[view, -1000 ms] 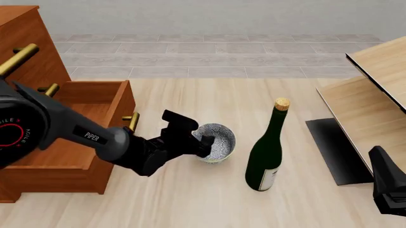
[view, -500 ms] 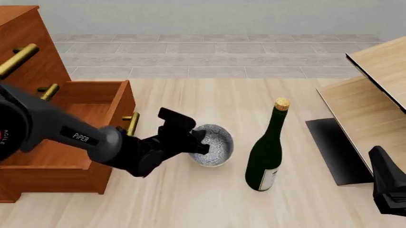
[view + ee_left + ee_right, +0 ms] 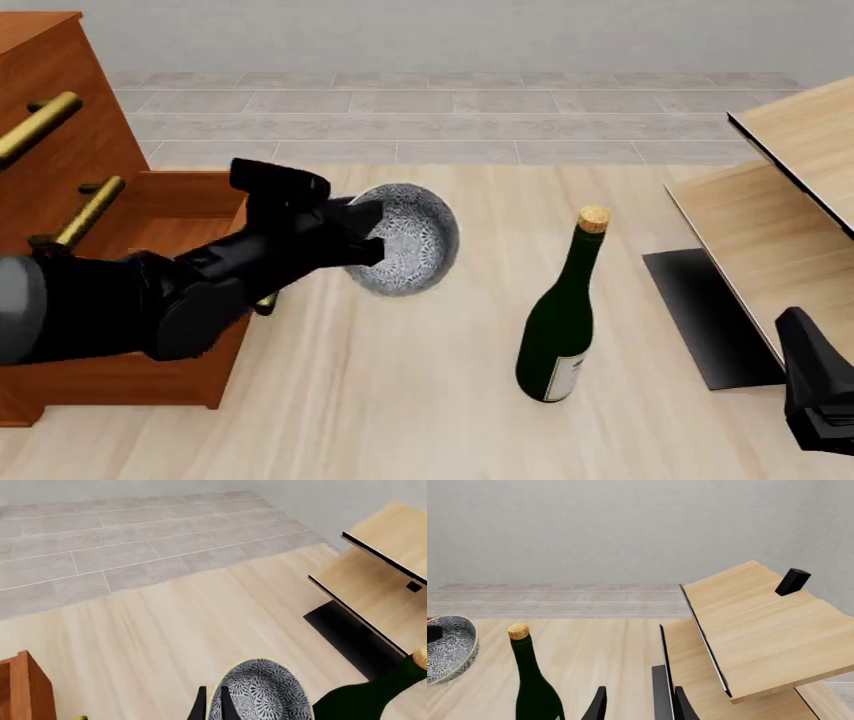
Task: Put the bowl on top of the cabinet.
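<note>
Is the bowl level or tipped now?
Tipped: the bowl, held by the left gripper, shows its patterned inside sideways to the front view.

the right gripper (image 3: 817, 400) is cut off at the front view's corner, one fingertip seen.

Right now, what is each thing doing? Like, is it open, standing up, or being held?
bowl: lifted off the table, tipped on its side, held by the left gripper.
cabinet: one drawer pulled open.
wine bottle: standing upright, corked.
right gripper: open, holding nothing.
pale wood panels: leaning tilted.
</note>
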Controlling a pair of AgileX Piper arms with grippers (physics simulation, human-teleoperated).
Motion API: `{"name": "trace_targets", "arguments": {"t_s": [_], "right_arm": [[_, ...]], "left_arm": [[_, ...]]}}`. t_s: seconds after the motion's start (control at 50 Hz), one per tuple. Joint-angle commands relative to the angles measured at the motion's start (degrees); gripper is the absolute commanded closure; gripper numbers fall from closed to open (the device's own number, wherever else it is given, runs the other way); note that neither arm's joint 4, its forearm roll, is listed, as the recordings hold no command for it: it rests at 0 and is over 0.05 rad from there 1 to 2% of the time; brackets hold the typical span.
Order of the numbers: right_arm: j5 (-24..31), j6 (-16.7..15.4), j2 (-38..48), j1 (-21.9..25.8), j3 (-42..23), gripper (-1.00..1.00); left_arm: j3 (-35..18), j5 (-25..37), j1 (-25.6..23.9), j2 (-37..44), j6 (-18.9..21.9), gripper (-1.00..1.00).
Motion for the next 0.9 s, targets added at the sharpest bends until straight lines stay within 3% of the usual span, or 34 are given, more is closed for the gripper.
{"name": "trace_targets", "arguments": {"t_s": [0.02,0.22,0.36,0.44,0.62,0.9], "right_arm": [[0.0,0.0,0.0,0.0,0.0,-1.0],[0.0,-0.01,0.0,0.01,0.0,-1.0],[0.0,0.0,0.0,0.01,0.0,-1.0],[0.0,-0.01,0.0,0.0,0.0,-1.0],[0.0,0.0,0.0,0.0,0.0,-1.0],[0.0,0.0,0.0,0.0,0.0,-1.0]], "left_arm": [[1.87,5.4,2.5,-13.98,-2.0,1.0],[2.03,12.24,10.3,-26.65,-6.32,1.0],[2.71,15.5,17.84,-35.44,-6.25,1.0],[2.34,17.28,21.0,-38.3,-6.08,1.0],[2.09,21.19,27.38,-44.76,-9.84,1.0],[-1.26,25.69,40.57,-49.68,-17.73,1.0]]}}
